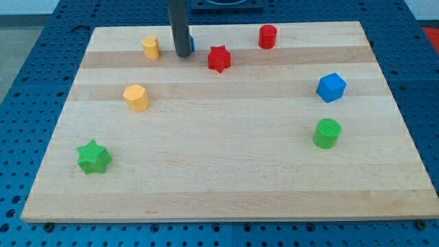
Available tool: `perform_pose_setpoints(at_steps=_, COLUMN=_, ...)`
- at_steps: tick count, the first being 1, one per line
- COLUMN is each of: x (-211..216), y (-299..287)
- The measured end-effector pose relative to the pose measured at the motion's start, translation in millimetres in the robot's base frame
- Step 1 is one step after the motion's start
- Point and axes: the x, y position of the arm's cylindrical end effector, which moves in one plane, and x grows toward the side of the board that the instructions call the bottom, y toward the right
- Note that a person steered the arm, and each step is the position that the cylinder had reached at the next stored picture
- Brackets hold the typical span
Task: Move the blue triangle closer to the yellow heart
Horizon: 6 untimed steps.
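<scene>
Rod contact at the board's [226,206] top edge: our tip [183,54], a bare rod with nothing to clasp or let go, stood in front of the blue triangle [191,44], hiding all but a thin blue sliver on the rod's right side. The yellow heart [151,48] lay just to the left, near the top-left corner; the red star [219,59] sat to the right. To do this step well, we judged the tip should come round to the sliver's right side and push leftward in short strokes, stopping before the blocks collided. The triangle's shape could not be confirmed; only its blue colour showed.
</scene>
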Motion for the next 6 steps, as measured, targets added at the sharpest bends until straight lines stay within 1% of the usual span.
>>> perform_pose_setpoints(at_steps=1, x=-13.7, y=4.7)
perform_pose_setpoints(at_steps=3, x=-14.9, y=59.8)
perform_pose_setpoints(at_steps=4, x=-27.8, y=59.4)
perform_pose_setpoints(at_steps=5, x=-42.2, y=40.8)
perform_pose_setpoints(at_steps=6, x=-49.2, y=-0.2)
